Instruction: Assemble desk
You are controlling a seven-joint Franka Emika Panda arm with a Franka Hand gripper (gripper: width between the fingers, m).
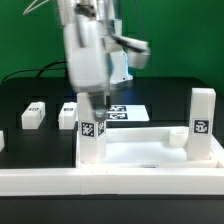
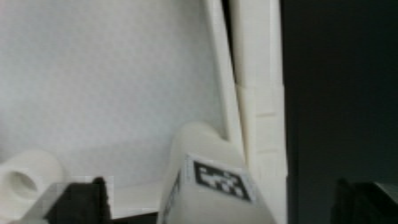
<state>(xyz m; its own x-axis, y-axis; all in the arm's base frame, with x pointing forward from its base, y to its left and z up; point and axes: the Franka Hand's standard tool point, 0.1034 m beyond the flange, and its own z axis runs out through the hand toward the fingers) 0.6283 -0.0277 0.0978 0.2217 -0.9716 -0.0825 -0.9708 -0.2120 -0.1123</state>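
Desk panel (image 1: 150,152) lies flat on the black table (image 1: 30,92), lower right of the exterior view, just behind the long white border rail (image 1: 40,182). A tagged leg (image 1: 92,128) stands upright at the panel's corner, lower centre. A second leg (image 1: 203,120) stands upright near the right edge. The hand (image 1: 88,97) hangs over the tagged leg, open: in the wrist view its fingers (image 2: 80,198) flank it without touching. Farther back, centre left, two loose legs (image 1: 33,115) lie on the table, and the marker board (image 1: 128,112) lies behind the hand.
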